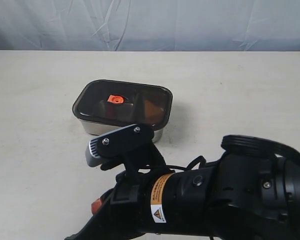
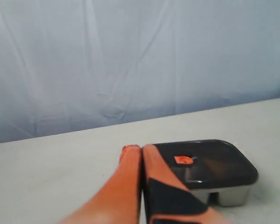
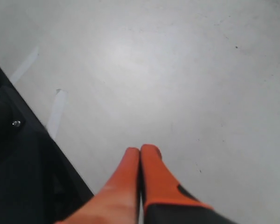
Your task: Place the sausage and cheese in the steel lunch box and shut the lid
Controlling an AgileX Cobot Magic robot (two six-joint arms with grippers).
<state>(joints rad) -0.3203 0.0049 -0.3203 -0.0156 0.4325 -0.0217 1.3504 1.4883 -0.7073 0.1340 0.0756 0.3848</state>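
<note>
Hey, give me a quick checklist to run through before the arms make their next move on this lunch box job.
1. The lid sits on the steel lunch box: ok.
2. The lid is pressed down all round: cannot tell.
3. The sausage and the cheese are inside: cannot tell, the dark cover hides most of what is inside.
4. The left claw is shut and holds nothing: ok.
5. The right claw is shut and holds nothing: ok.

The dark translucent lid (image 1: 140, 100) with its orange valve (image 1: 115, 99) sits closed on the shiny steel lunch box (image 1: 95, 128).
</note>
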